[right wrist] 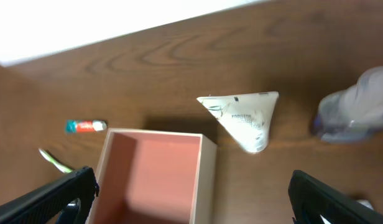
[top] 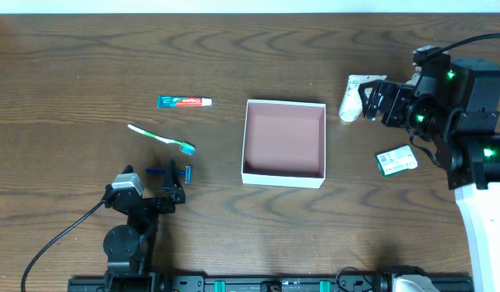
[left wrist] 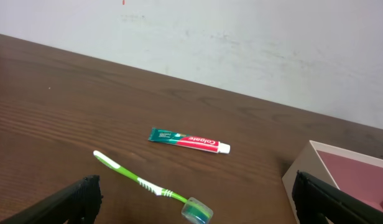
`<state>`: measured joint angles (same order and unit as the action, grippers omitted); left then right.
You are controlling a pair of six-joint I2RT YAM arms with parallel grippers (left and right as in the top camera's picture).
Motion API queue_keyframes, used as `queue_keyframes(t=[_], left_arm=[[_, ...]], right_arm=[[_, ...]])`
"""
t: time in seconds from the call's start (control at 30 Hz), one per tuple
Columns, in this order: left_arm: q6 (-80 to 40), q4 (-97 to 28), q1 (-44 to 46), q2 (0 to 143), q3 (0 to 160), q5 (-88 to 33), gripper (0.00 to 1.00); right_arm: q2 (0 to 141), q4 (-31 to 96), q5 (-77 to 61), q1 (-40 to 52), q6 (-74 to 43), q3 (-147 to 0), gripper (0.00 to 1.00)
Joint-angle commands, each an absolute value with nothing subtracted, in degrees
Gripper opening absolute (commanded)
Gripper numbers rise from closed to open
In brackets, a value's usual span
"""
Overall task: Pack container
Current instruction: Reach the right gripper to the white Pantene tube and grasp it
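The container (top: 284, 138), a shallow square box with white walls and a pink-brown floor, lies at the table's middle with nothing in it; it also shows in the left wrist view (left wrist: 359, 171) and the right wrist view (right wrist: 154, 174). A toothpaste tube (top: 184, 101) and a green toothbrush (top: 161, 139) lie to its left. A white tube (top: 353, 96) lies off its right far corner. My right gripper (top: 370, 101) hangs open just right of that tube, above the table (right wrist: 194, 205). My left gripper (top: 172, 180) stands open short of the toothbrush's capped head (left wrist: 198, 210).
A green and white packet (top: 395, 161) lies right of the container, under the right arm. A blurred pale bottle (right wrist: 353, 112) shows right of the white tube (right wrist: 244, 118). The toothpaste tube (left wrist: 188, 140) lies beyond the toothbrush. A white wall bounds the table's far edge.
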<state>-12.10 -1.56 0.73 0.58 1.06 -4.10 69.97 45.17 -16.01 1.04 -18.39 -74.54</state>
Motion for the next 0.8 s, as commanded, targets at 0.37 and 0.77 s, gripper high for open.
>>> queue_keyframes(t=[0.37,0.77], left_arm=[[-11.6,-3.7,0.4,0.2,0.2,-4.8,0.98],[-11.6,-3.6,0.4,0.2,0.2,-4.8,0.98]], right_arm=[[93.1,68.7,-7.1,4.9,-37.3,-105.7,0.99],[111.6,89.2,-3.9,5.2,-39.8,-128.8,0.99]])
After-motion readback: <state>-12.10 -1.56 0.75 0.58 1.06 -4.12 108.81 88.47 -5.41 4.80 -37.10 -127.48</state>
